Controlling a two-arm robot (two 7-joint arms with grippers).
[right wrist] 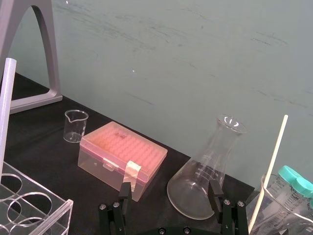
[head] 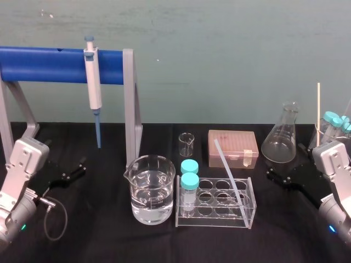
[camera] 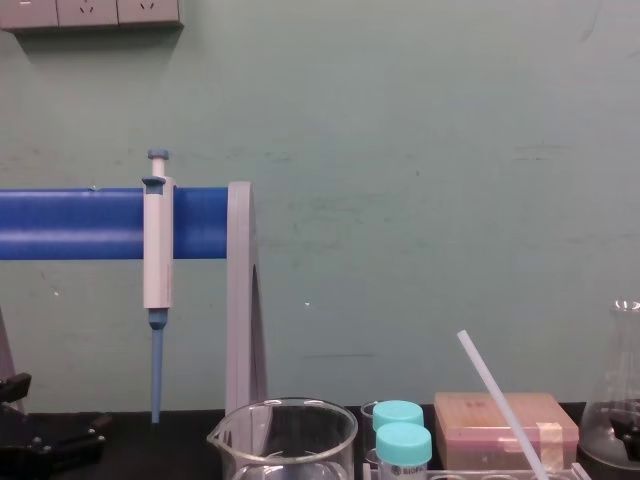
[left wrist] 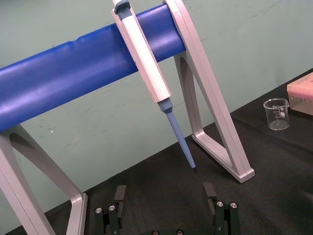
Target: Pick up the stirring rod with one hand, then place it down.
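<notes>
Black table (head: 104, 241), one stirring rod (head: 226, 167) in rack (head: 249, 218), left hand (left wrist: 164, 188), right hand (right wrist: 169, 186), both spread.

We found the rod (head: 228, 171) leaning in the rack (head: 215, 220) near the table's (head: 98, 238) front edge, a beaker (head: 152, 192) just left. Behind stood a small beaker (head: 186, 144) and a box (head: 232, 148), a flask (head: 280, 137) farther right; a pipette (head: 93, 87) hung from the stand (head: 130, 104) at back left.

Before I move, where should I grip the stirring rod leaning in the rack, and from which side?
Grip the stirring rod on its bare upper stretch, above the tube rack, coming from the right with the open right gripper; its lower end sits inside a well.
</notes>
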